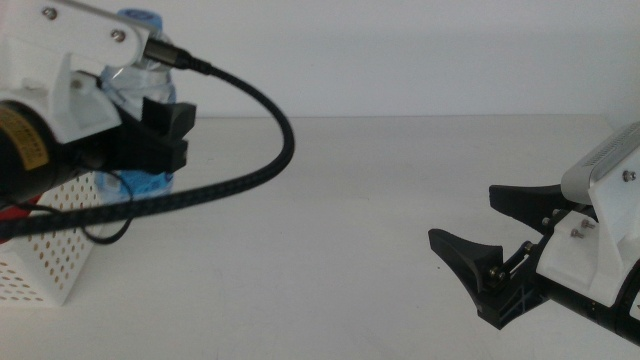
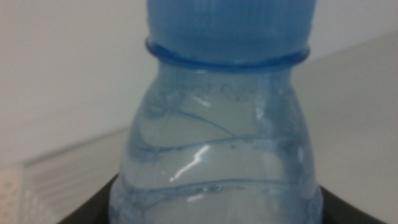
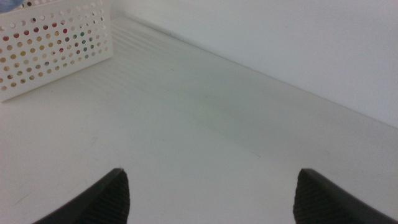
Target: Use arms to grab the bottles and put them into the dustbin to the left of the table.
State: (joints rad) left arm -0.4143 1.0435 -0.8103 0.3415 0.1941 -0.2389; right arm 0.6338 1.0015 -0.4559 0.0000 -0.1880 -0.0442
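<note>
My left gripper [image 1: 165,135] is shut on the small clear water bottle [image 1: 152,80] with the blue cap and holds it upright in the air, over the far right corner of the white perforated dustbin [image 1: 48,255] at the table's left. In the left wrist view the bottle [image 2: 217,149] fills the picture between the dark jaws. My right gripper [image 1: 462,215] is open and empty, high over the table [image 1: 350,220] at the right. The yellow bottle and the red can are not plainly in view.
In the right wrist view the dustbin [image 3: 53,43] stands far across the white table [image 3: 205,118], and red, yellow and green show through its holes. A black cable [image 1: 270,120] arcs from the left arm. A pale wall lies behind the table.
</note>
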